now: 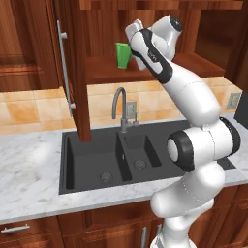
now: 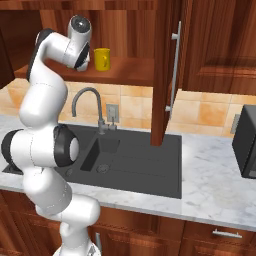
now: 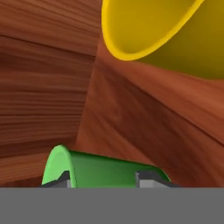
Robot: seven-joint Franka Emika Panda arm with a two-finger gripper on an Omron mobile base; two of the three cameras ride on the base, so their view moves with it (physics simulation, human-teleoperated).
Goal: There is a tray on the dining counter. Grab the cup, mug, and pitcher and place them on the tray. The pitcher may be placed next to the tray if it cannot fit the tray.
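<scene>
The green cup stands on the open cabinet's shelf above the sink. My arm reaches up to it, and in the hand view my gripper has a dark fingertip at the cup's rim and another near its base. The gripper is still open at the cup, which rests on the shelf. The yellow mug with its loop handle stands on the same shelf just beyond; its rim looms close ahead of the hand. The tray, the pitcher and the dining counter are out of view.
The open cabinet door hangs left of the cup over the black double sink. A grey faucet rises below the shelf. A marble counter runs to both sides, with a dark appliance at the right.
</scene>
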